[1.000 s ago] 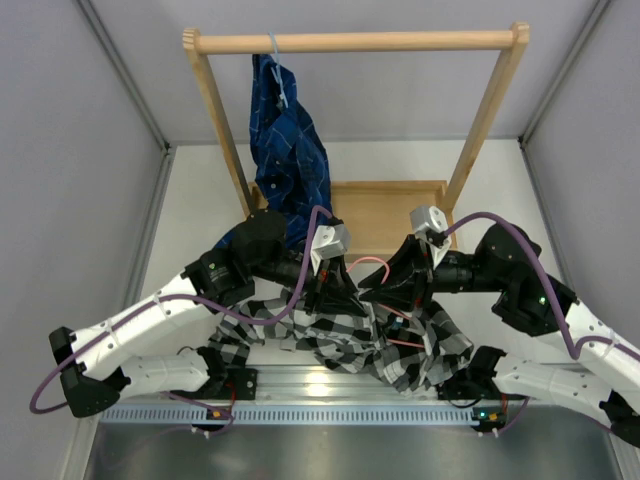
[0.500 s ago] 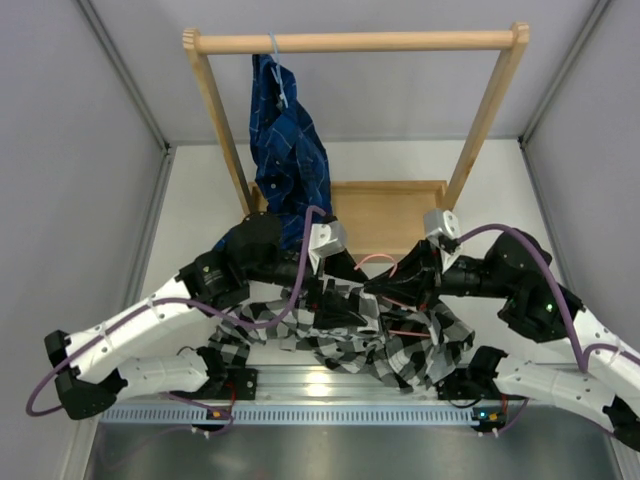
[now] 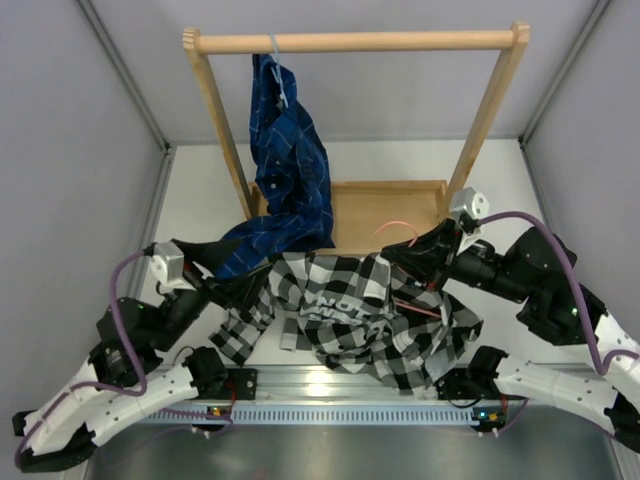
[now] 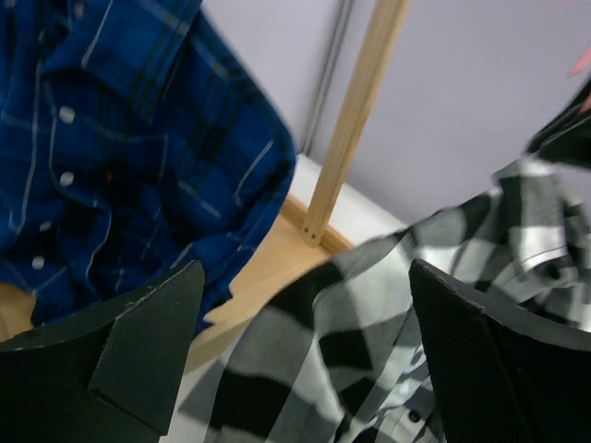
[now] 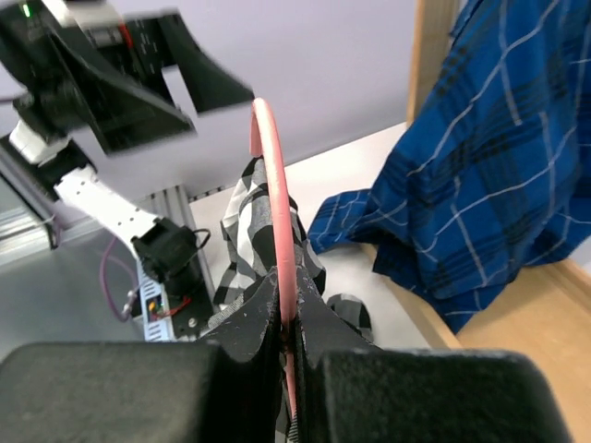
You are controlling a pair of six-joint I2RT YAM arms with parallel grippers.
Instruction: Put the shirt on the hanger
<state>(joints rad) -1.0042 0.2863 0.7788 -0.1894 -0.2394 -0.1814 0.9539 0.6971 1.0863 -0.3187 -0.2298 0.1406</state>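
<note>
Top view: the shirt (image 3: 345,310) spreads between both arms, lettering up, with the right gripper (image 3: 420,262) at its right edge

Left wrist: the left gripper (image 4: 305,277) has its jaws wide and empty, the shirt just ahead

Right wrist: jaws clamp the hanger (image 5: 274,212), its wire curving up and over from them
</note>
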